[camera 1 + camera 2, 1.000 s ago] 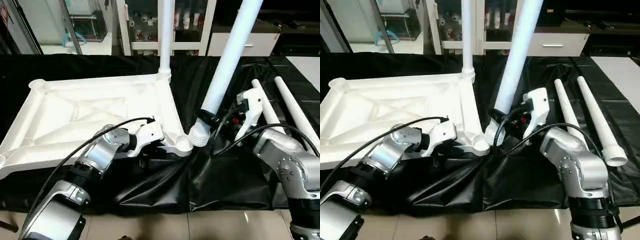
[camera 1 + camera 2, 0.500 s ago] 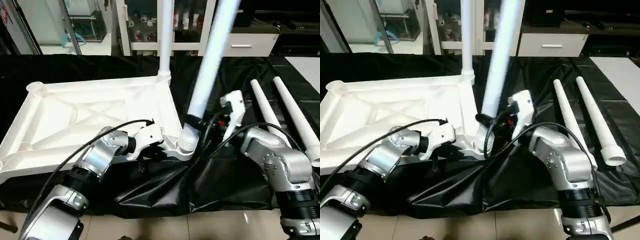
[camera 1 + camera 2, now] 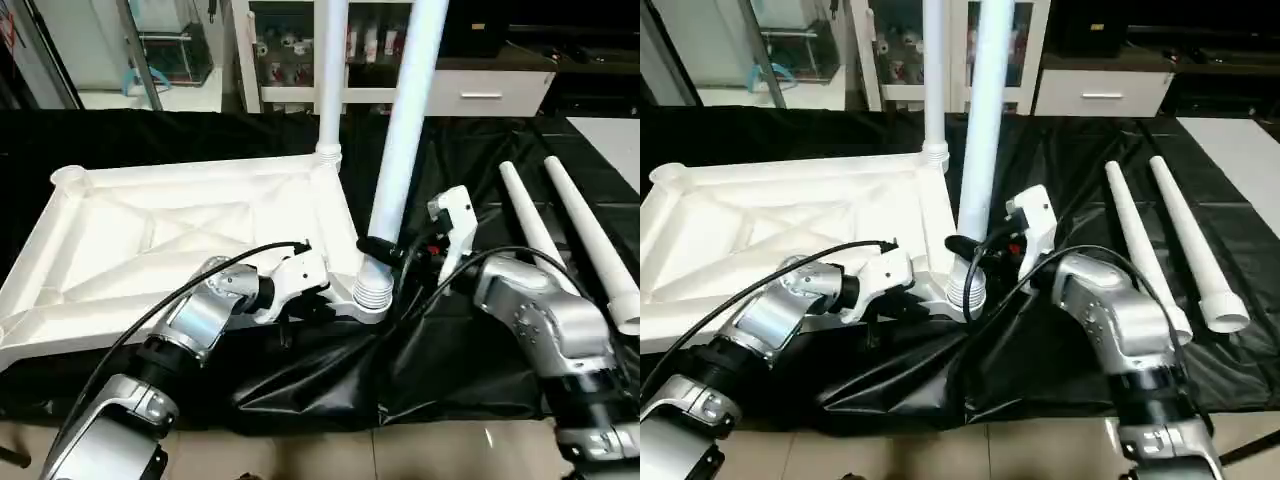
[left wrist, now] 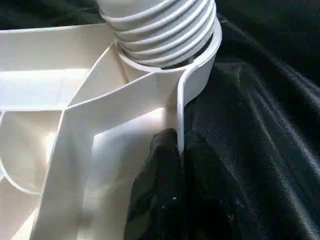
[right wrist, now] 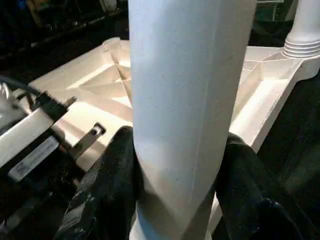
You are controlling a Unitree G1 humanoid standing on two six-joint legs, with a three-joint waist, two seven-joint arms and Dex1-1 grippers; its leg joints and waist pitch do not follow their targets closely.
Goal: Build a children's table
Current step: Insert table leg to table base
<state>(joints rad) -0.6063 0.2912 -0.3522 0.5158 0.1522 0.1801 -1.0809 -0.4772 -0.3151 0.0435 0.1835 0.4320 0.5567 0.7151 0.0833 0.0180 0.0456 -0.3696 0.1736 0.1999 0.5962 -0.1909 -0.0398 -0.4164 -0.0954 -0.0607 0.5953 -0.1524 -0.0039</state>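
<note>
Tabletop (image 3: 180, 240) lying upside down on black cover (image 3: 450, 370), ribbed underside facing up, near right corner close to the cover's front edge. One leg (image 3: 330, 75) standing upright in the far right corner socket. Second leg (image 3: 400, 150) nearly upright, slightly tilted, its ribbed lower end (image 4: 160, 25) seated in the near right corner socket (image 3: 370, 293).

Right gripper (image 3: 385, 250) closed around the second leg low on its shaft, just above the ribbed end; black fingers (image 5: 110, 170) pressed on both sides of the white tube in the right wrist view.

Left gripper (image 4: 177, 165) clamped on the tabletop's thin rim wall just beside the near right socket, one finger inside the rim and one outside against the cover, as seen in the left wrist view.

Two spare legs (image 3: 1140, 245) lying side by side on the cover, well apart from the tabletop on the right, wide ends toward the front edge.

Cabinets (image 3: 300, 60) visible behind the work surface.
</note>
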